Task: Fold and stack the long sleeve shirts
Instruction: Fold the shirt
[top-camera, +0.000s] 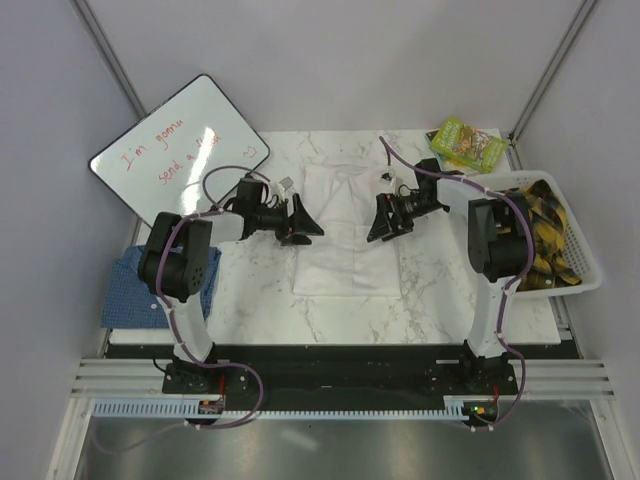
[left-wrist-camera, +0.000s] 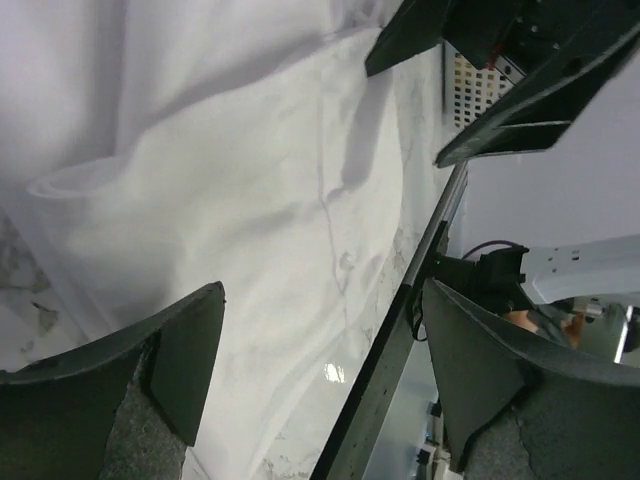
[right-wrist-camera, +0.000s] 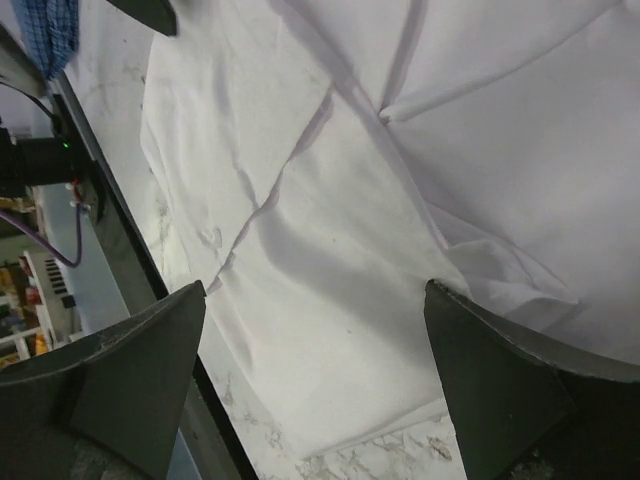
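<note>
The white shirt lies flat in the middle of the marble table, folded into a long rectangle. It fills the left wrist view and the right wrist view. My left gripper hangs open at the shirt's left edge, jaws wide apart and empty. My right gripper hangs open at the shirt's right edge, jaws wide apart and empty. The blue checked shirt lies folded at the table's left edge, beside the left arm; a corner shows in the right wrist view.
A whiteboard with red writing leans at the back left. A white basket holding yellow plaid cloth stands at the right edge. A green packet lies at the back right.
</note>
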